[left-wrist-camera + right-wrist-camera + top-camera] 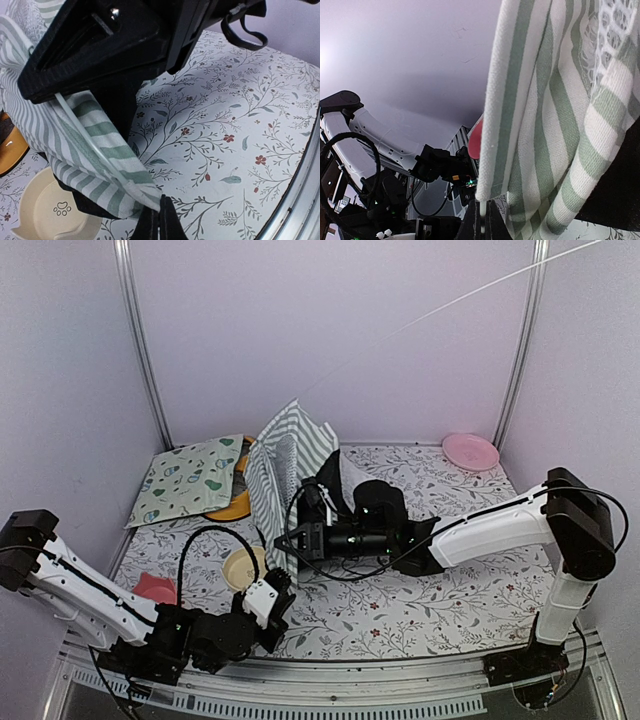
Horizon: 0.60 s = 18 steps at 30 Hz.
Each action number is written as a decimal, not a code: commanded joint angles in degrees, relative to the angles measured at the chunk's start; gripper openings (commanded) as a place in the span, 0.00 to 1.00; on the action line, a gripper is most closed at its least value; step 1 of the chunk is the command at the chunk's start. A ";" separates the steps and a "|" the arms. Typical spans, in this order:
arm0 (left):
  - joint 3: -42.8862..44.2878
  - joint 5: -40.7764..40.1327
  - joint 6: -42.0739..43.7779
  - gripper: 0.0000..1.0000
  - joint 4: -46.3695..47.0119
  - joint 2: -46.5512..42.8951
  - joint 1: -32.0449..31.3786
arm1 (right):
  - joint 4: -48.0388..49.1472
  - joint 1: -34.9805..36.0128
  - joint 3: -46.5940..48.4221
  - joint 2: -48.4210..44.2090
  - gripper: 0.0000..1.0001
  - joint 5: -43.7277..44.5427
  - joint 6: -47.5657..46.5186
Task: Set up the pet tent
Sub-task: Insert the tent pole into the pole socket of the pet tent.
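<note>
The pet tent [290,465] is a slumped heap of grey-green and white striped cloth at the table's middle back. One thin white pole [450,302] runs from it up toward the top right. My right gripper [281,540] reaches in from the right. In the right wrist view this gripper [482,220] is shut on the pole's end [482,207], just below the striped sleeve [520,115]. My left gripper [284,581] sits just below it. Seen from the left wrist, the left gripper [161,212] is shut on the cloth's bottom corner [127,192].
A cream paw-print bowl [242,567] and a pink bowl [155,588] lie at the front left. A cream printed mat [190,478] and an orange dish [233,505] are at the back left. A pink plate [470,451] sits back right, and a black bundle [380,502] behind the right gripper.
</note>
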 commanded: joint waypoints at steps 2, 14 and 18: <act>-0.41 10.25 0.17 0.00 -0.69 0.65 -3.63 | 8.52 -4.55 3.23 0.83 0.00 14.74 -1.29; -0.75 9.84 -0.18 0.00 -0.64 0.16 -3.57 | 8.50 -4.83 1.84 -0.23 0.00 14.93 -1.68; -0.63 9.94 -0.09 0.00 -0.76 0.30 -3.61 | 8.49 -5.10 1.63 -0.51 0.00 14.94 -1.67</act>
